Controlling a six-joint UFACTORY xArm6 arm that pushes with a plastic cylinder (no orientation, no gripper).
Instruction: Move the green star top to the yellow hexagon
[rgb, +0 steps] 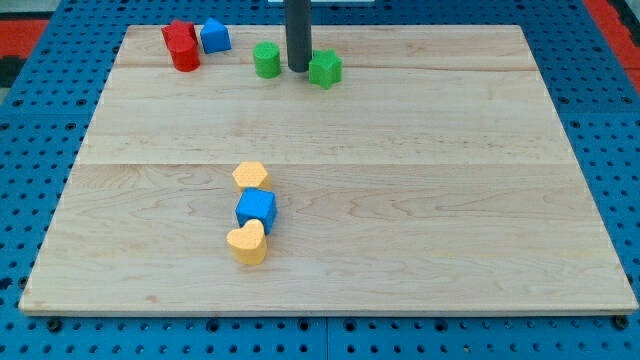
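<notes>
The green star sits near the view's top, just right of centre. The yellow hexagon lies lower, left of centre, far below the star. My tip is down on the board between a green cylinder on its left and the green star on its right, close to the star's left side. I cannot tell whether it touches the star.
A blue cube sits right below the yellow hexagon, and a yellow heart right below the cube. Two red blocks and a blue block sit at the top left. The wooden board lies on a blue pegboard.
</notes>
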